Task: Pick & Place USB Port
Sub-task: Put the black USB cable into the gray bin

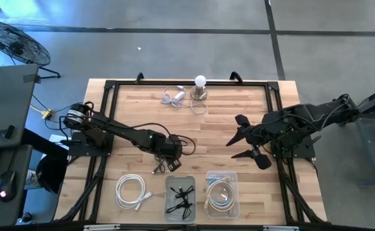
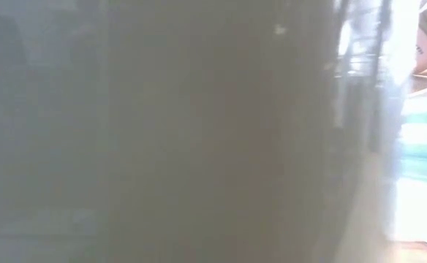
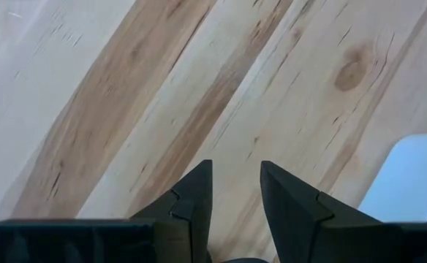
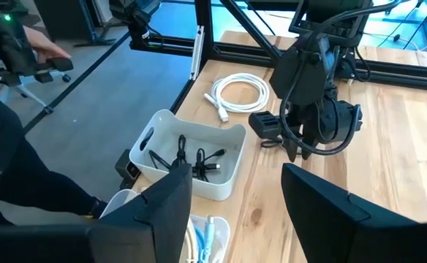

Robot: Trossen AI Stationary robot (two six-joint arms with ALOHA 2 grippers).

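My left gripper (image 1: pixel 167 160) (image 3: pixel 235 175) points down at bare wood just beyond the far edge of a white bin (image 1: pixel 180 197) (image 4: pixel 191 157) that holds black USB cables (image 4: pixel 188 162). Its fingers stand a little apart with nothing between them. A coiled white cable (image 1: pixel 133 191) (image 4: pixel 239 93) lies flat on the table, to the left of that bin. A clear bin (image 1: pixel 221 192) to its right holds another white coil. My right gripper (image 1: pixel 245 144) (image 4: pixel 235 175) hovers half open over the table's right half. The low view is blocked by a dark blur.
A light bulb on a small base (image 1: pixel 200 88) and a white charger with its cord (image 1: pixel 173 96) sit near the far edge. Black frame rails (image 1: pixel 110 115) run along the table's sides. Bare wood lies between the two grippers. A person's arm (image 4: pixel 23 51) shows beyond the table.
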